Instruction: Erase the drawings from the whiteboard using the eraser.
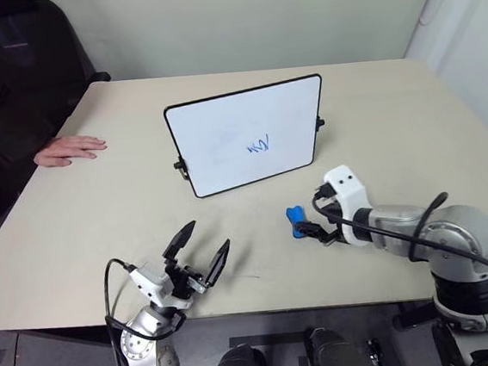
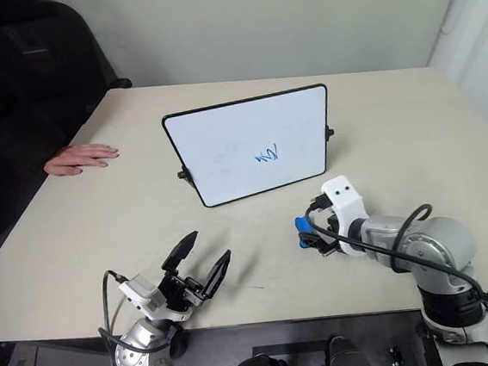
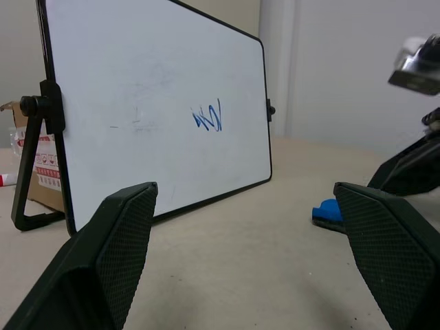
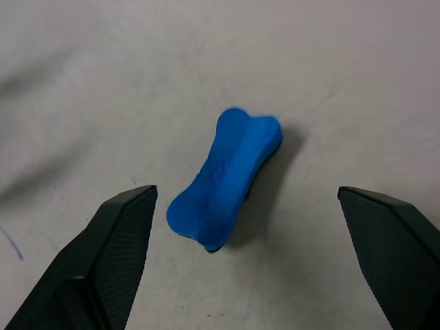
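Spread wide and empty, your right gripper (image 4: 244, 258) is approaching the small blue bone-shaped eraser (image 4: 223, 179) lying on the beige table (image 1: 99, 205) before the scribbled, black-framed whiteboard (image 1: 222, 133), awaiting your closing squeeze.

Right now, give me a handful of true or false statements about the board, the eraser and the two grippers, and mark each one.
1. The whiteboard stands propped upright on the table. True.
2. The drawings have been wiped off. False: a blue scribble is on the board.
3. The right gripper is shut on the eraser. False: its fingers stand open short of the eraser, which lies on the table.
4. The left gripper is open and holds nothing. True.
5. A person's hand rests on the whiteboard. False: it rests on the table, apart from the board.
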Robot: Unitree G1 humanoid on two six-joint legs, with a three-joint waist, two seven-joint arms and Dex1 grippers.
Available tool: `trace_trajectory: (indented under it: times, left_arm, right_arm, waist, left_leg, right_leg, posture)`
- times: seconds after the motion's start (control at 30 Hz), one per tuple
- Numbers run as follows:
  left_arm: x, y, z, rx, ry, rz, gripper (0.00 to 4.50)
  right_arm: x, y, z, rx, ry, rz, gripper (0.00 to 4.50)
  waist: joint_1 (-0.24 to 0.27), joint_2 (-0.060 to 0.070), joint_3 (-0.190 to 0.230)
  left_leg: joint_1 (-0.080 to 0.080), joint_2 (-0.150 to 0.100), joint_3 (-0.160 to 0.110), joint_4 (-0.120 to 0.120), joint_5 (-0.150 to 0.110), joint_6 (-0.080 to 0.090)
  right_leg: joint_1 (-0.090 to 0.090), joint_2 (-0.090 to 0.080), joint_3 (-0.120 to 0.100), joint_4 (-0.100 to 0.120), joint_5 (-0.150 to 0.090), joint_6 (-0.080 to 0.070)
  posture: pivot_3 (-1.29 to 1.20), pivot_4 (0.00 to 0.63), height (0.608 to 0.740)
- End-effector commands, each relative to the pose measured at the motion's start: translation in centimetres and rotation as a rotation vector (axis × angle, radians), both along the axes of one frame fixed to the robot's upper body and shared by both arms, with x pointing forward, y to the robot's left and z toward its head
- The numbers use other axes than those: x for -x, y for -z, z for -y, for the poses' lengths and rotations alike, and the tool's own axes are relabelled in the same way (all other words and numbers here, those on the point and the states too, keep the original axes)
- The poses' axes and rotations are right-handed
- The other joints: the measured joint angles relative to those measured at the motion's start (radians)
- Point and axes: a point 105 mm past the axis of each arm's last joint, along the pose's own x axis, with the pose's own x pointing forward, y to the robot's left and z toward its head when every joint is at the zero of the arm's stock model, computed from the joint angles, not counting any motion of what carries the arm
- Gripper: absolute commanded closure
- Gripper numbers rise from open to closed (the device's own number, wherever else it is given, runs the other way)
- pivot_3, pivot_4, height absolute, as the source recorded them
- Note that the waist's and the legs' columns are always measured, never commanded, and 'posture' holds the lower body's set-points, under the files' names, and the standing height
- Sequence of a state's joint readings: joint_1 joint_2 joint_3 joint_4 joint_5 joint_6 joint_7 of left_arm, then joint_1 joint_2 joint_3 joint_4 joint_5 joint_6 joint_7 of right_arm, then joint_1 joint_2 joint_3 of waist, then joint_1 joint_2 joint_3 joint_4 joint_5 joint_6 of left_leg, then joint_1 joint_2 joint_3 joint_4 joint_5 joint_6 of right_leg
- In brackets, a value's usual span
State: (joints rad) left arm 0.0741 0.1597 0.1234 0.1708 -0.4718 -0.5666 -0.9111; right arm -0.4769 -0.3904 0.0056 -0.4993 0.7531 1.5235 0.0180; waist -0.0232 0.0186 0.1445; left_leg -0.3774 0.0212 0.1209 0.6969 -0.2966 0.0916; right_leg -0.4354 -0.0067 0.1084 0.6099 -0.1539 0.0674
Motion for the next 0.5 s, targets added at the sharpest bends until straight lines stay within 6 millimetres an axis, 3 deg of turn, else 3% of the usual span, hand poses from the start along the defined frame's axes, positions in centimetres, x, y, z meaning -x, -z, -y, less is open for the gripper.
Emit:
trace_trajectory:
  times: [0.03,0.33,0.5]
  left_arm:
    - [0.2,1.2,0.6,0.015,0.019,-0.057,0.00]
    - [0.0,1.3,0.2,0.014,0.005,-0.059,0.00]
    - [0.1,1.3,0.1,0.015,0.003,-0.060,0.00]
  right_arm:
    - [-0.7,-0.1,-0.7,0.008,-0.006,0.024,0.03]
    - [-1.5,-0.1,-2.0,0.025,-0.027,0.035,0.03]
    - [-1.3,0.9,-1.4,0.106,-0.025,0.021,0.03]
  waist:
    - [0.000,0.000,0.000]
    - [0.001,0.002,0.000]
    - [0.001,0.003,-0.001]
  left_leg:
    - [0.000,0.000,0.000,0.000,0.000,0.000]
    - [-0.001,0.000,0.000,0.000,0.000,0.000]
    - [-0.002,0.000,0.000,0.000,0.000,0.000]
  right_leg:
    - [0.000,0.000,0.000,0.000,0.000,0.000]
    - [-0.001,0.000,0.000,0.000,0.000,0.000]
    - [-0.002,0.000,0.000,0.000,0.000,0.000]
  posture:
    - [0.00,0.150,0.739]
    - [0.00,0.150,0.739]
    - [0.00,0.150,0.739]
